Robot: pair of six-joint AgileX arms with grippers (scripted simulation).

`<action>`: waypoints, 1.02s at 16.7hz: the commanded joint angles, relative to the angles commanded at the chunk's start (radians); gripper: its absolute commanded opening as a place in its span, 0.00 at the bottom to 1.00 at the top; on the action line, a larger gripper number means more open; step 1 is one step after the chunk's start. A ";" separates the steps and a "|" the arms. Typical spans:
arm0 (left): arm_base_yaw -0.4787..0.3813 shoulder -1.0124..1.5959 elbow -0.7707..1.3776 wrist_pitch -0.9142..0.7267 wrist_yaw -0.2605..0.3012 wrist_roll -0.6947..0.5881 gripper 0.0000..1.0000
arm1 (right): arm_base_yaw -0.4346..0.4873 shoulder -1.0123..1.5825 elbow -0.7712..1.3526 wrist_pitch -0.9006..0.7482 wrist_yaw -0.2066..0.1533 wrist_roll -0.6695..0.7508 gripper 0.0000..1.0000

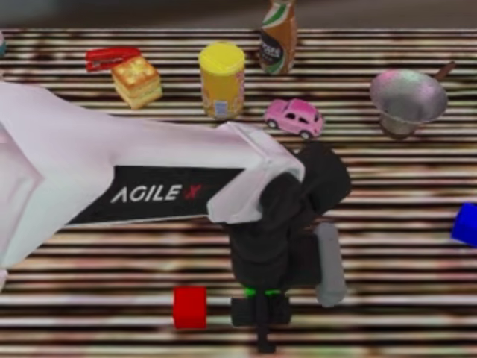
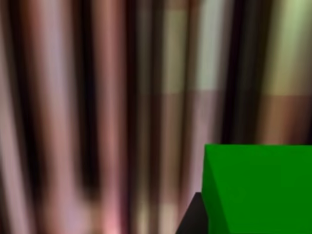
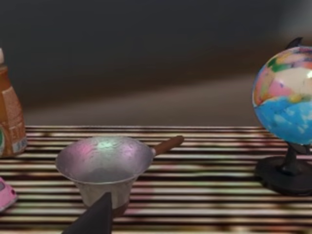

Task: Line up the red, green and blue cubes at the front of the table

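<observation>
Striped brown-and-cream table (image 1: 417,246) fills the top view, blotched with red, with clutter along its far edge and the work going on at the front.

Nearest the front edge, the left gripper (image 1: 258,307) reaches down from the long white arm that crosses from the table's left. A sliver of green shows between its dark fingers, and the left wrist view shows the green cube (image 2: 258,190) close up against a dark finger. The gripper appears clamped on that cube, holding it low over the front strip. Just to its left the red cube (image 1: 190,307) sits on the table, apart from the gripper. The blue cube (image 1: 466,224) lies well off at the right edge, farther back and partly cut off by the frame.

The cubes look rigid, light and glossy, so probably slippery. Flat opposite faces, gripped square-on and centred, seem the safest hold, since a corner pinch could let one twist out.

Farther back stand a pink car (image 1: 295,118), a yellow can (image 1: 222,78), a cake square (image 1: 137,80), a red stapler (image 1: 112,57) and a brown bottle (image 1: 278,37). The one open container, a metal pan (image 3: 104,165) with a brown handle, appears to hold nothing. A globe (image 3: 287,107) stands beside it in the right wrist view.

Only a dark tip of the right gripper (image 3: 95,219) shows, near the pan, so whether it is open cannot be told.
</observation>
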 joint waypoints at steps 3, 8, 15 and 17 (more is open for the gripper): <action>0.000 0.002 -0.002 0.003 0.000 0.000 0.00 | 0.000 0.000 0.000 0.000 0.000 0.000 1.00; 0.000 0.002 -0.002 0.003 0.000 0.000 0.30 | 0.000 0.000 0.000 0.000 0.000 0.000 1.00; 0.000 0.002 -0.002 0.003 0.000 0.000 0.83 | 0.000 0.000 0.000 0.000 0.000 0.000 1.00; 0.000 0.002 -0.002 0.003 0.000 0.000 0.98 | 0.000 0.000 0.000 0.000 0.000 0.000 1.00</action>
